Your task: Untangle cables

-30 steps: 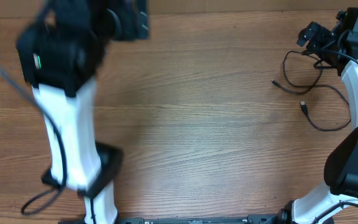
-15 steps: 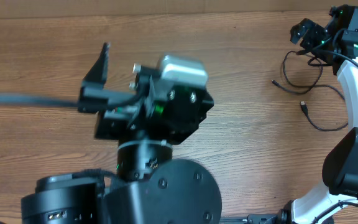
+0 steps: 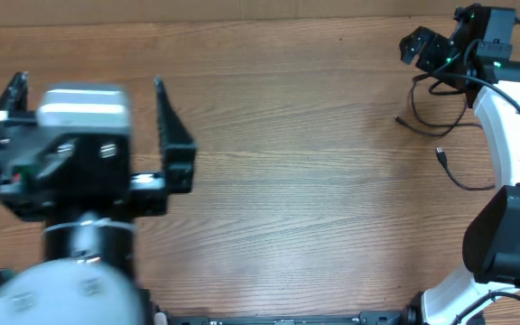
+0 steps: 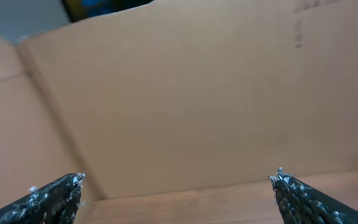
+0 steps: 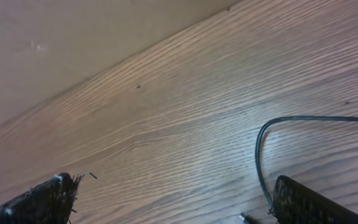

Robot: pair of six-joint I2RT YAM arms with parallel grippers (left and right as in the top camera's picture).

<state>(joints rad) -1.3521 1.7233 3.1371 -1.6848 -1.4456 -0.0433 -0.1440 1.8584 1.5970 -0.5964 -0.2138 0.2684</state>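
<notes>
The cables [image 3: 445, 126] are thin black strands lying loose on the wooden table at the far right, with small plug ends at the left and lower side. My right gripper [image 3: 430, 47] hovers open just above and behind them by the far edge. In the right wrist view a cable loop [image 5: 261, 146] curves beside the right finger, and the right gripper [image 5: 176, 193] has nothing between its fingers. My left gripper [image 3: 89, 81] is raised high near the camera at the left, open and empty. The left gripper [image 4: 178, 180] faces a cardboard wall.
A cardboard wall [image 3: 242, 11] runs along the table's far edge, and the same cardboard wall [image 4: 204, 93] fills the left wrist view. The raised left arm [image 3: 70, 262] hides the table's left front. The white right arm [image 3: 504, 135] arcs over the cables' right side.
The left arm has swung from the table's middle to the left, its gripper still wide open. The right gripper has shifted a little left along the far edge.
</notes>
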